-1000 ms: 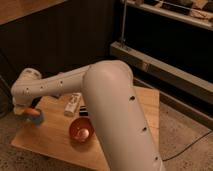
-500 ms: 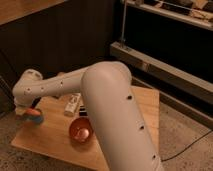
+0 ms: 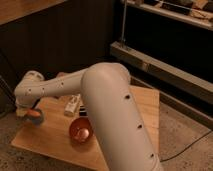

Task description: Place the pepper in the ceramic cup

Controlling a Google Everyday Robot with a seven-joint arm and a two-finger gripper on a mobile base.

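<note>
Wooden bench [image 3: 55,145] carries red-orange bowl [image 3: 81,131]. Tool [image 3: 29,111] at left edge, right above light-blue ceramic cup [image 3: 31,119], orange pepper [image 3: 33,114] at cup mouth, likely being dropped; finger state unclear.

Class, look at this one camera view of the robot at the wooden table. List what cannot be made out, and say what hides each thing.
- Tool: at the table's left end over the cup; the wrist hides it.
- Pepper: only an orange patch shows at the cup; whether it is held or released is unclear.
- Cup: mostly in view.
- Table middle: covered by the arm.
- White object beside the bowl: too blurred to identify.
</note>
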